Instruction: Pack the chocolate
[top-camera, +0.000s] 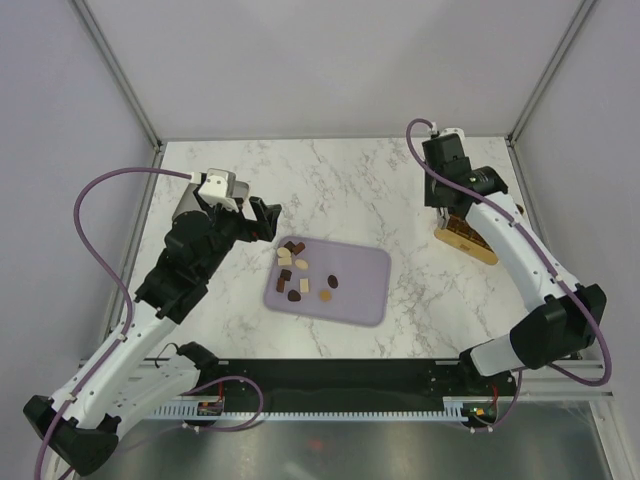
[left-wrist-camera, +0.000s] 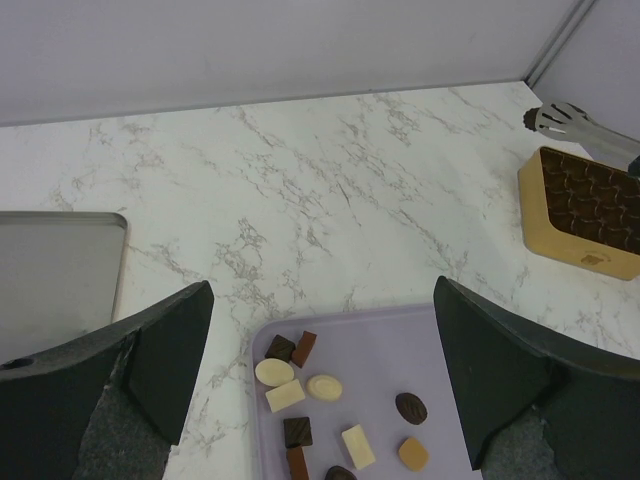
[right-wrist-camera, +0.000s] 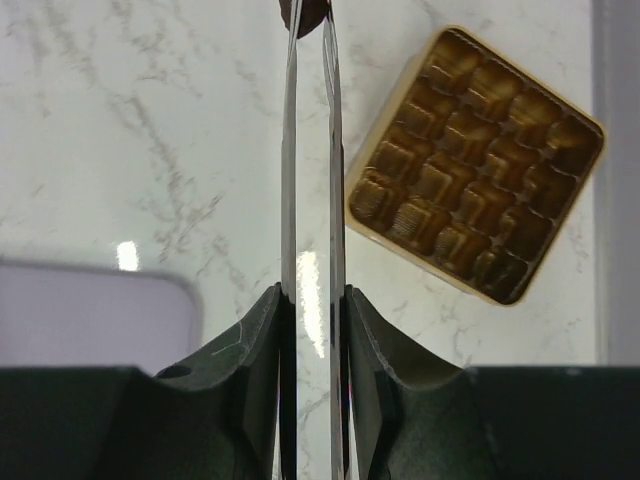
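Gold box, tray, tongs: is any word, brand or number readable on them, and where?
No readable text in any view.
gold box: one small dark mark low on its side wall in the left wrist view, too small to read.
lilac tray, chocolates, metal tongs: no print visible.
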